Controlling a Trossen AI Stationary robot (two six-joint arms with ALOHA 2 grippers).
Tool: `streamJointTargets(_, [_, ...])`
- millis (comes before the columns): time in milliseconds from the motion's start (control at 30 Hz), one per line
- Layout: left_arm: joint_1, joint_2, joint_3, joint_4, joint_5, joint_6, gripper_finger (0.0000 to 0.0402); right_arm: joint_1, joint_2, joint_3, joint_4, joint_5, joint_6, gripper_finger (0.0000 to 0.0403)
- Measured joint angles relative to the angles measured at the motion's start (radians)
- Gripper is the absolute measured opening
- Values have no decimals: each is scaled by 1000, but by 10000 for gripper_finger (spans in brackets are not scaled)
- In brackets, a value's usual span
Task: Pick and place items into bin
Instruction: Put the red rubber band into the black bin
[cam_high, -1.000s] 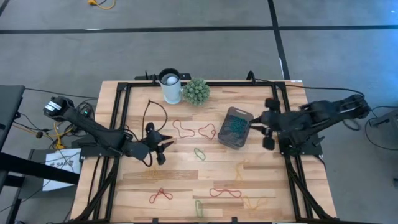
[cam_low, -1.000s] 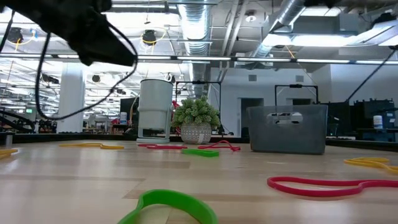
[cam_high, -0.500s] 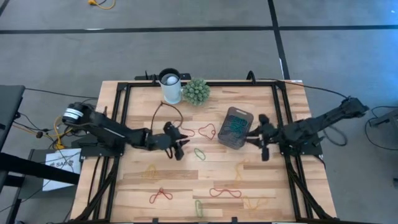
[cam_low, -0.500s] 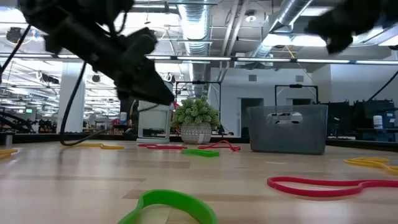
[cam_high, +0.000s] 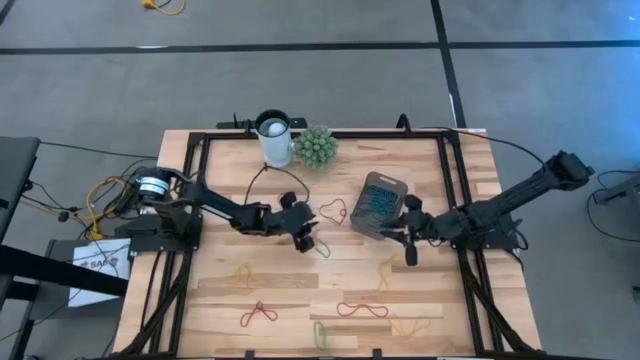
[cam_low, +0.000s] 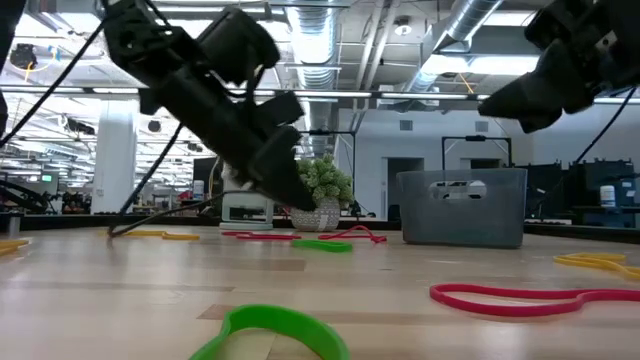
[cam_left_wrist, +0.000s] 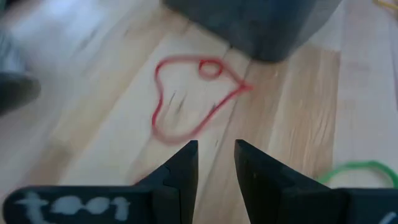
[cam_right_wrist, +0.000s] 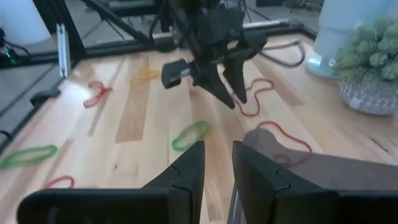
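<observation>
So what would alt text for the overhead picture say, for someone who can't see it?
Two dark robot arms reach inward over a wooden table strewn with rubber bands. The left gripper is near a red band; the right gripper is beside a grey bin.

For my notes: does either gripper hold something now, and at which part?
Nothing is held. The left gripper and the right gripper both show an empty gap.

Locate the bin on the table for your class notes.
In the high view the bin sits right of the table's centre, between a red rubber band and the right gripper.
</observation>
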Motion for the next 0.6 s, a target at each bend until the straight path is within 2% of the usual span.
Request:
streamJointTargets(300, [0,15,103,-8,40,195,93,0,30,0,26,0,1,77])
streamJointTargets(600, [0,67,120,18,43,206,93,0,30,0,57,0,1,77])
